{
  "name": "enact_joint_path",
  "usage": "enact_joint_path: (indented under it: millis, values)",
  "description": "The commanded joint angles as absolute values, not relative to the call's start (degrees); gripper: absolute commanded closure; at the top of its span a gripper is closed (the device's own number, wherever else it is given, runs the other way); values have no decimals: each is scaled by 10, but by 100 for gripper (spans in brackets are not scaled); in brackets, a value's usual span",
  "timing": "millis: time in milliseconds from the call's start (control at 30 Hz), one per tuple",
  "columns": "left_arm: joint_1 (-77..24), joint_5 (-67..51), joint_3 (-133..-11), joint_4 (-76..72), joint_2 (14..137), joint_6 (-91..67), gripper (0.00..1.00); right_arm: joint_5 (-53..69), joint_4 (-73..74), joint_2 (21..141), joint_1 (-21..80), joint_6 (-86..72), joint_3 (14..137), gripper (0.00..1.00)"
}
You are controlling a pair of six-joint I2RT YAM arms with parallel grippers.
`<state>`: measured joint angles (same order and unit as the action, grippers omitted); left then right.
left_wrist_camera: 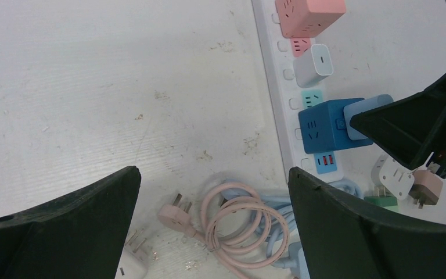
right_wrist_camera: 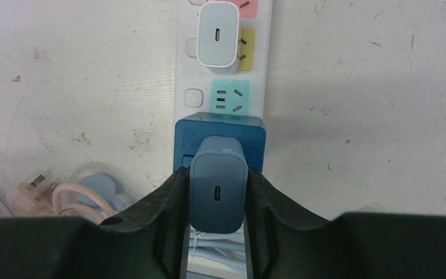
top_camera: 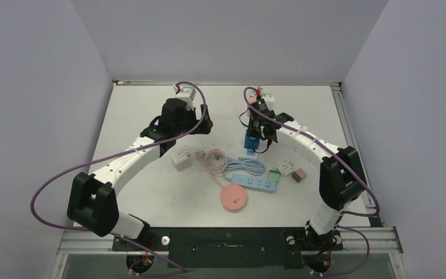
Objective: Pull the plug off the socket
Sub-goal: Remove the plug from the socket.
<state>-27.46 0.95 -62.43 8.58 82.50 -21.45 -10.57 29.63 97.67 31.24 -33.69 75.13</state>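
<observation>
Writing: too small or blurred to read in any view; the faces of the chargers show one slot-shaped port each.
Task thing: pale blue plug (right_wrist_camera: 218, 185), seated on the dark blue cube socket (right_wrist_camera: 220, 129), which is itself plugged into the white power strip (right_wrist_camera: 223, 64) on the table (top_camera: 302, 110).
Right gripper (right_wrist_camera: 218, 195): closed on the pale blue plug, one finger (right_wrist_camera: 162, 212) pressed against each side of it.
Right arm (top_camera: 313, 145): elbow out to the right, forearm reaching left and away from its base, wrist over the near part of the strip, gripper pointing down.
Left gripper (left_wrist_camera: 212, 174): spread wide, holding nothing; its fingers (left_wrist_camera: 75, 226) frame the bare table and the pink cable coil (left_wrist_camera: 238, 224).
Left arm (top_camera: 133, 154): elbow low on the left, forearm running up to the right, wrist above the table left of the strip, well apart from the plug.
Strip, other places: white charger (right_wrist_camera: 218, 35), teal outlet (right_wrist_camera: 230, 99) just beyond the cube, pink cube adapter (left_wrist_camera: 309, 14) at the far end.
Nearby: blue power strip (top_camera: 255, 183), round pink disc (top_camera: 234, 197), white cube adapter (top_camera: 180, 158).
</observation>
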Motion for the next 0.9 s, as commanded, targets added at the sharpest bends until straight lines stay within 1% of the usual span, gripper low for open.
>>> enact_joint_path:
  millis: [0, 33, 167, 200, 267, 400, 467, 500, 567, 667, 867]
  values:
    - [-278, -27, -634, 56, 822, -238, 3, -81, 276, 968, 329, -326, 771, 92]
    - [-278, -49, -626, 43, 821, -242, 3, -71, 266, 967, 334, -322, 768, 94]
    - [-278, -97, -602, 9, 823, -256, 0, -38, 232, 962, 358, -314, 760, 95]
    - [-278, -99, -603, 9, 829, -258, 4, -36, 227, 962, 365, -314, 759, 95]
    - [-277, -108, -601, 9, 840, -270, 6, -34, 215, 962, 380, -318, 759, 95]
    - [-277, -177, -590, -44, 870, -312, 10, -36, 200, 965, 402, -333, 752, 95]
    - [-277, -213, -582, -75, 890, -345, 18, -44, 199, 968, 409, -341, 751, 95]
    - [-277, -226, -579, -85, 904, -358, 24, -47, 198, 968, 412, -342, 750, 95]
    - [-277, -246, -576, -97, 920, -380, 31, -54, 201, 969, 414, -345, 748, 95]
    - [-276, -249, -570, -99, 931, -406, 36, -65, 206, 968, 414, -347, 746, 95]
    - [-276, -215, -541, -109, 930, -443, 51, -73, 209, 969, 414, -347, 746, 95]
